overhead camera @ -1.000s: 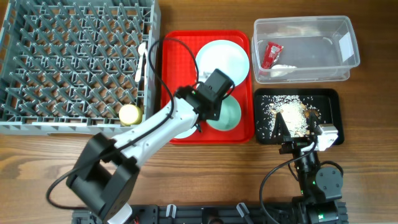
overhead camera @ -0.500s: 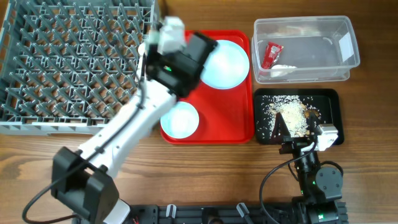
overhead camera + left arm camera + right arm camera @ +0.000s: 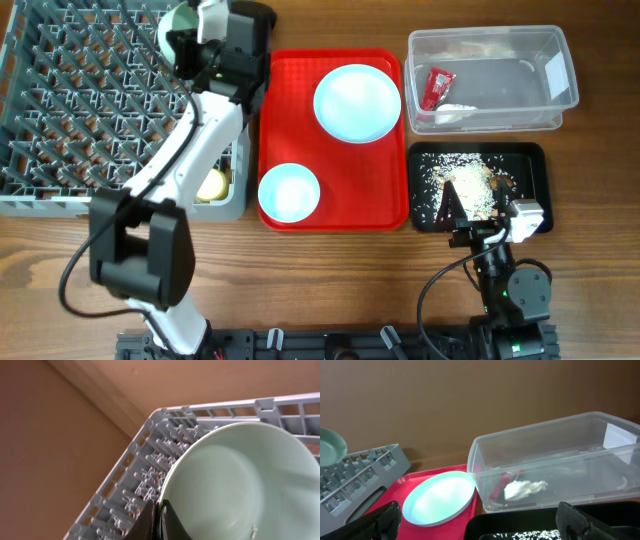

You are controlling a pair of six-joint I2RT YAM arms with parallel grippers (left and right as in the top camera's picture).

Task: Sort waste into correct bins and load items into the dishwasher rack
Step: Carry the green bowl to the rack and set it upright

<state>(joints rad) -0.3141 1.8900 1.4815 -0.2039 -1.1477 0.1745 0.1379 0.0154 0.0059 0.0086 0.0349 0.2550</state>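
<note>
- My left fingers are pressed onto the rim of a pale bowl, one finger inside the rim and one outside, pinching it.
- The pale bowl is tipped so that its hollow faces my wrist camera. It hangs over the far right corner of the dishwasher rack, a grey crate of upright pegs at the far left of the tabletop. I cannot tell whether the bowl touches the pegs.
- A yellow cup sits inside the rack at its near right corner.
- A red tray lies just right of the rack. A round plate rests at its far end, and a second bowl rests upright in its near left corner.
- A clear tub stands at the far right. It holds a red wrapper and a crumpled white paper scrap.
- A black tray lies just on the near side of the tub, scattered with whitish crumbs.
- My right fingers are spread wide and hold nothing. They hover well above the middle of the black tray, pointing toward the tub.
</note>
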